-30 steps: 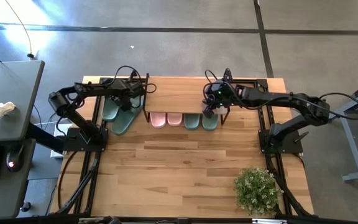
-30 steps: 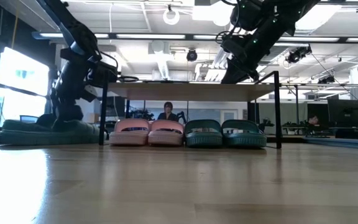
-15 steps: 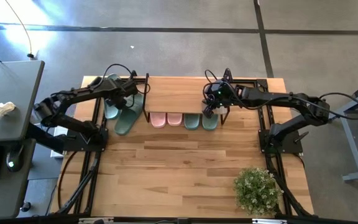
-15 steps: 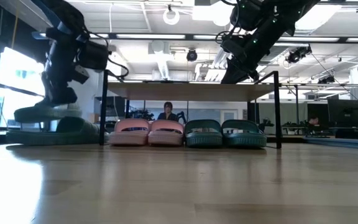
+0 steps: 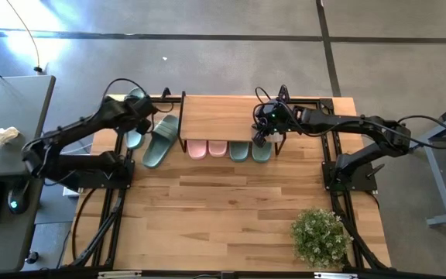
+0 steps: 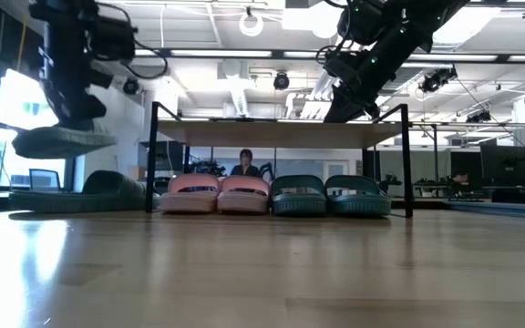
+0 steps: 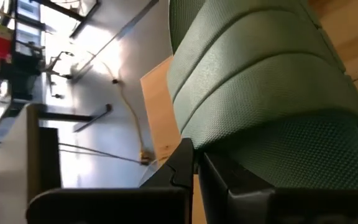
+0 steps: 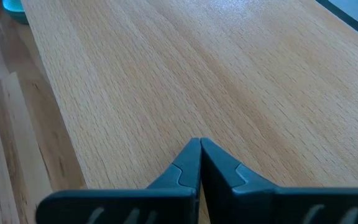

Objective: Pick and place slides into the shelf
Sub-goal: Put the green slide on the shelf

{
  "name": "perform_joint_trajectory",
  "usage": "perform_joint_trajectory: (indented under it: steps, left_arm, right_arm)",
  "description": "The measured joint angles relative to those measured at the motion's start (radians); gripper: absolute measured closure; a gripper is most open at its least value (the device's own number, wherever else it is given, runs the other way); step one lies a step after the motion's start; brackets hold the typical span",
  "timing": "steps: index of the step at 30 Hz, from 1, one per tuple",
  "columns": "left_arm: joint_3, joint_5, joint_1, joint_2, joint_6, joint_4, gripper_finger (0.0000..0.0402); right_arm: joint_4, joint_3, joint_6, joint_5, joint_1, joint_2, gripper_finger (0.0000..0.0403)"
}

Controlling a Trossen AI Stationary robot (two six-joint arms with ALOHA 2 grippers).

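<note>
Your left gripper is clamped on a green slide, lifted left of the shelf; right gripper fingers together above shelf.

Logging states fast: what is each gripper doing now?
Left gripper: shut on a green slide, lifted off the table.
Right gripper: shut, empty, above the shelf.
</note>
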Motion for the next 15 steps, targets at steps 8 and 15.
perform_joint_trajectory:
  steps: [8,15]
  left_arm:
    - [0.000,0.116,-0.046,-0.214,0.072,0.178,0.0401]
    - [0.010,0.148,-0.164,-0.331,0.134,0.451,0.0401]
  right_arm:
    - [0.000,0.000,0.000,0.003,0.000,0.000,0.0403]
    - [0.010,-0.001,0.001,0.006,0.000,0.000,0.0403]
